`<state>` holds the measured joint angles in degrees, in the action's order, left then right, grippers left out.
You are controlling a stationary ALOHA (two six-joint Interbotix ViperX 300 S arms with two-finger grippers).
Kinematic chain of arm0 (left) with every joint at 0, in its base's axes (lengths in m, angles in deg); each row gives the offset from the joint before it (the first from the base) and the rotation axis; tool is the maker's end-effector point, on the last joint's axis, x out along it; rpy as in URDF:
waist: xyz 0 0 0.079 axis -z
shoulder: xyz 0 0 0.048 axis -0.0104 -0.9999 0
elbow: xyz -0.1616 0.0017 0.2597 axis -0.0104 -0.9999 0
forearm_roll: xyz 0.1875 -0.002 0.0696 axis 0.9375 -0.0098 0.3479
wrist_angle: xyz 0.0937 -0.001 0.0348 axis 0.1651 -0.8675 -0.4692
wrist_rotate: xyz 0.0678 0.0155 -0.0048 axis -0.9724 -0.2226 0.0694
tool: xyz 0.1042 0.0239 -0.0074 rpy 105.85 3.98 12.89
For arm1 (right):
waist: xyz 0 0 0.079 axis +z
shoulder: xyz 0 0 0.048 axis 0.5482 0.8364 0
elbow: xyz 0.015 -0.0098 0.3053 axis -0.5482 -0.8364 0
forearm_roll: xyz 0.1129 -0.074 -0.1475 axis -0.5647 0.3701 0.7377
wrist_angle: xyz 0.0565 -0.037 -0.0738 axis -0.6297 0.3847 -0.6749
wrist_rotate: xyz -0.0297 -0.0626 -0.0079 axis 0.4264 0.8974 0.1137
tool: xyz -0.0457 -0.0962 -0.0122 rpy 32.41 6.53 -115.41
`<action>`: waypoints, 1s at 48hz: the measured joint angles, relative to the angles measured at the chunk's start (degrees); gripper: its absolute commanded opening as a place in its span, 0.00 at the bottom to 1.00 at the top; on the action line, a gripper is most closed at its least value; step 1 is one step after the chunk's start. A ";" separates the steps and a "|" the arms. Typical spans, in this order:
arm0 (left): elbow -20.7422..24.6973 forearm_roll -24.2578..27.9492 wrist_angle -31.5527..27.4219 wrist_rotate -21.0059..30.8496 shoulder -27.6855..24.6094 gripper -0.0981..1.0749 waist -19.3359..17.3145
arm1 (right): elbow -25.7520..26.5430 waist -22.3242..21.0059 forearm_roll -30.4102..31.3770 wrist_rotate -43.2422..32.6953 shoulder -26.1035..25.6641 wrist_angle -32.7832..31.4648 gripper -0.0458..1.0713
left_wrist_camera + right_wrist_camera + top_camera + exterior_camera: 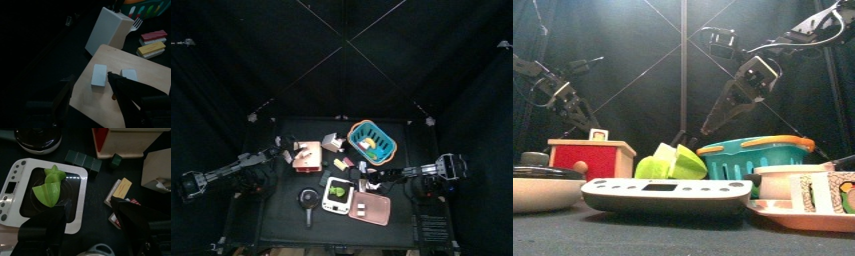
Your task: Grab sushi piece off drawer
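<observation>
- Overhead, the small black table stands inside black curtains; the left gripper hangs just beside the boxy pale drawer, and the right gripper sits at the table's right side, near a flat pink tray. A teal basket with an orange rim holds yellow-green pieces.
- From the front, the drawer shows a red face and pale top at left, the slotted plastic basket at right, and green pieces between them, on a flat white scale.
- At the left wrist, the left gripper stands wide open and empty above the drawer's smooth tan top, where two small white rectangular sushi pieces lie flat.
- At the right wrist, the right gripper is open, holding nothing, over the scale, which bears crinkled green pieces.
</observation>
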<state>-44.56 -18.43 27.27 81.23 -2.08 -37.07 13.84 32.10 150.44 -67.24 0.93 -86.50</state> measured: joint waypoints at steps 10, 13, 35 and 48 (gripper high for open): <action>-0.35 0.09 0.44 -0.18 -1.14 0.88 0.53 | 0.00 0.00 0.00 0.00 0.35 0.00 0.89; -0.35 0.35 0.44 -0.18 -2.11 0.88 0.53 | 0.00 0.00 0.00 0.00 0.44 0.00 0.89; -0.44 2.46 1.93 -0.26 -5.54 0.84 -0.44 | 0.00 0.09 0.00 0.00 0.62 0.00 0.89; -0.53 3.43 1.93 -0.18 -5.54 0.75 -0.44 | 0.00 0.00 0.00 0.00 0.70 0.00 0.89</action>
<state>-45.09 -15.00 29.20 81.05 -7.62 -37.51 13.84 32.10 150.44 -67.24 1.63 -86.50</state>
